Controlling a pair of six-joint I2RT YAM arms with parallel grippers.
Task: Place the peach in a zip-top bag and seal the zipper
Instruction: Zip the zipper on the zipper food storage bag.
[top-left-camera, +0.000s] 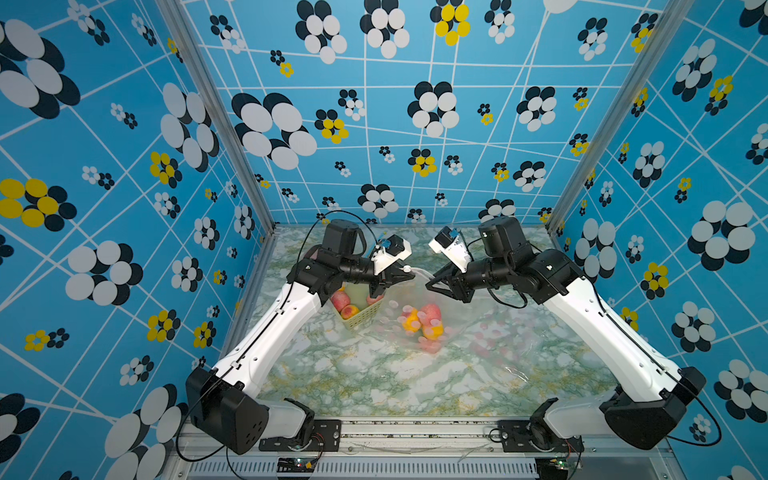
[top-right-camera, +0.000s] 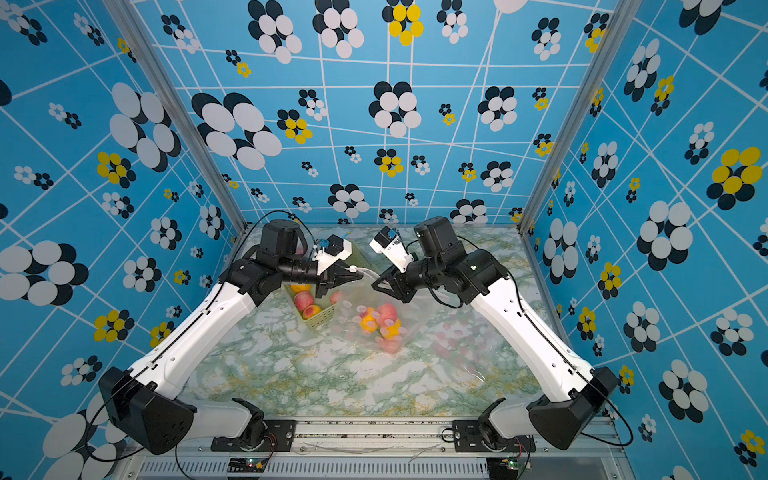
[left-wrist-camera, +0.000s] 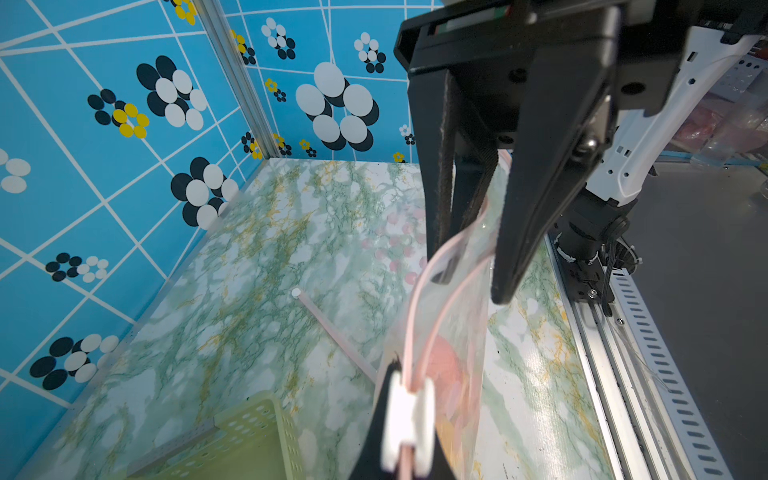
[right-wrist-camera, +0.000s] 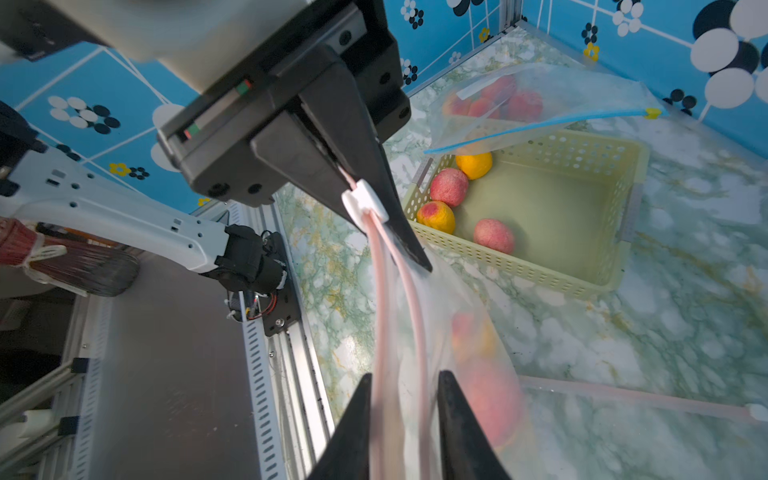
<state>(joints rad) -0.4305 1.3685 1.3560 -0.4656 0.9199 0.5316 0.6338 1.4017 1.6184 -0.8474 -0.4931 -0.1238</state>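
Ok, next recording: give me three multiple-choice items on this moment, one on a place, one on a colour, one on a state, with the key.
1. Where does the blue-zippered bag rest?
A. over the basket rim
B. at the table's front edge
C. under the basket

2. What colour is the zipper of the lifted bag?
A. blue
B. pink
C. green

3. How is that zipper between the left hand and the right hand?
A. sealed
B. open
C. torn off

Key: 1 A, its mouth lies across the basket's far rim. 2 B, both strips are pink. 3 B, two strips run apart from the slider to the right hand.
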